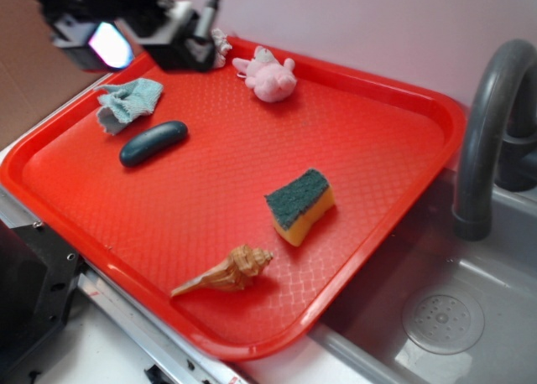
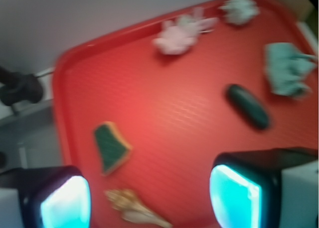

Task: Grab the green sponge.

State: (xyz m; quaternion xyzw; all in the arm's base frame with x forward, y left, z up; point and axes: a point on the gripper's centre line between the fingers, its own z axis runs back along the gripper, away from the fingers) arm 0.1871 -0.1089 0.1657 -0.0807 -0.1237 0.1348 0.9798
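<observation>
The green sponge (image 1: 300, 204) is a small wedge with a dark green top over yellow-orange foam. It lies on the red tray (image 1: 394, 124), right of centre, and shows at the lower left in the wrist view (image 2: 111, 146). My gripper (image 1: 109, 42) hangs high over the tray's far left corner, well away from the sponge. Its jaws stand wide apart and hold nothing. In the wrist view the gripper (image 2: 149, 200) frames the bottom edge, with its cyan-lit pads (image 2: 234, 195) on each side.
On the tray lie a seashell (image 1: 228, 271) near the front edge, a dark teal pebble (image 1: 153, 142), a light teal cloth (image 1: 130, 101) and a pink plush toy (image 1: 267, 75). A grey faucet (image 1: 487, 132) and sink (image 1: 453, 308) stand right of the tray.
</observation>
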